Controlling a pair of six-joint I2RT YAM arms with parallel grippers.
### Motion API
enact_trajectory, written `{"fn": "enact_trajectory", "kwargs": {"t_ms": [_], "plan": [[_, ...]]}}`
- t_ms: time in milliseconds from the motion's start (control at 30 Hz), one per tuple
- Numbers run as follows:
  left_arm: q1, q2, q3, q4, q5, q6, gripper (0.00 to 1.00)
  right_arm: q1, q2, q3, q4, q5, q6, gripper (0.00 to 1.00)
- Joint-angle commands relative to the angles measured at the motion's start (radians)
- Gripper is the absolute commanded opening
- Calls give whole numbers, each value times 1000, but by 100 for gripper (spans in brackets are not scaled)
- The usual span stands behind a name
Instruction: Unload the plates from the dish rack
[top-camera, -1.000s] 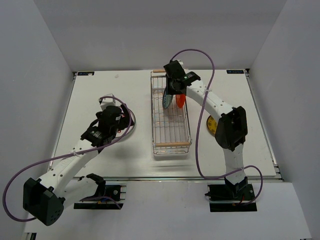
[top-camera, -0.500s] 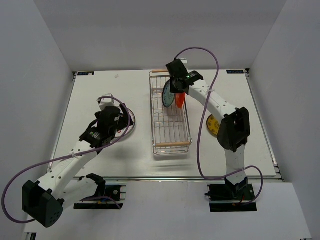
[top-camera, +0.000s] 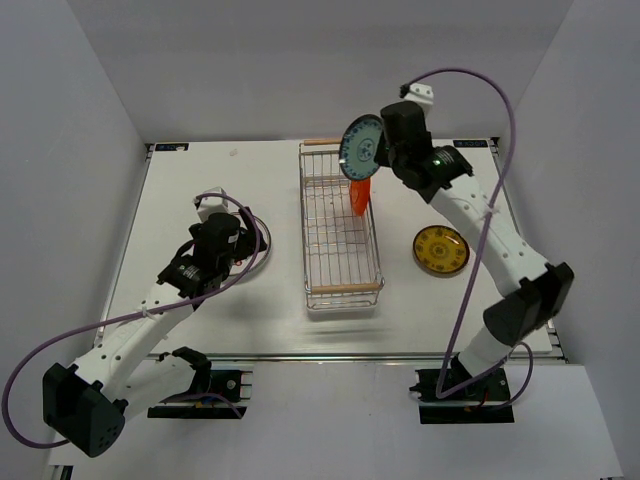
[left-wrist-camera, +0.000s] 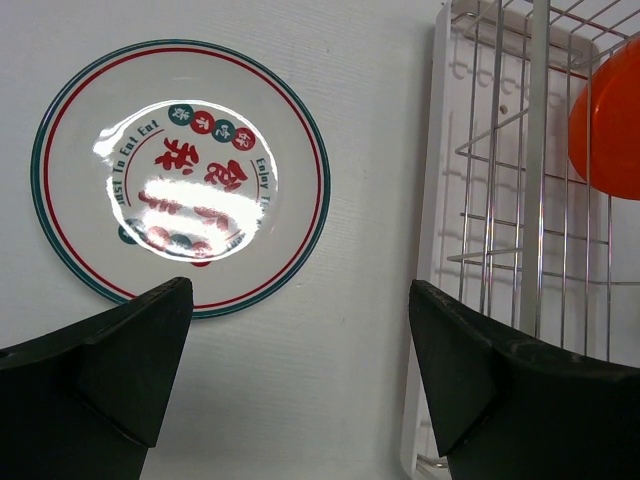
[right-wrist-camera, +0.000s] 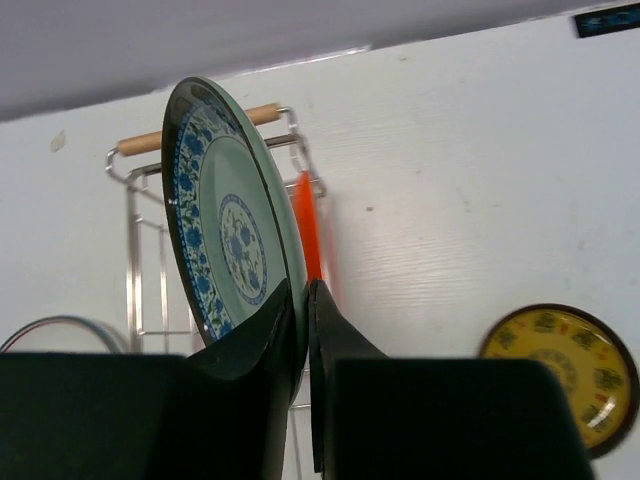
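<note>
Pinching the rim of the teal plate (right-wrist-camera: 225, 230), the right gripper (right-wrist-camera: 303, 300) has its fingers pressed against both faces of the dish, which stands on edge and tilted, its blue-patterned face turned away from the arm. In the overhead view this plate (top-camera: 360, 147) hangs clear of the wires, just off the gripper's (top-camera: 379, 153) left side, above the far end of the dish rack (top-camera: 340, 290). Directly below the gripper, the orange-red plate (top-camera: 361, 193) stands upright in the rack's far section, near the wooden handle (right-wrist-camera: 200, 128). Nearer the right arm's base and to the gripper's right, the yellow-brown patterned plate (top-camera: 441, 249) lies flat on the table (top-camera: 200, 180), apart from the rack.

The left gripper (left-wrist-camera: 298, 340) is spread wide and holds nothing. Beneath and slightly ahead of its fingers, the white plate with red marks (left-wrist-camera: 180, 180) lies flat on the table, face up. To this gripper's right runs the rack's long side, with the orange-red plate visible through the wires.
</note>
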Motion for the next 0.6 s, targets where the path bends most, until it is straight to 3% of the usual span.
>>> {"fn": "enact_trajectory", "kwargs": {"t_ms": [0,300,567], "plan": [[-4,-20,11,-4,-2,-1,98,-64,-114,-95,35,103,54,0],[-4,9,24,17,42,17,98,-396,-439,-602,108,-9,158,0],[-4,30,26,20,65,29,98,-569,-458,-871,182,-186,166,0]]}}
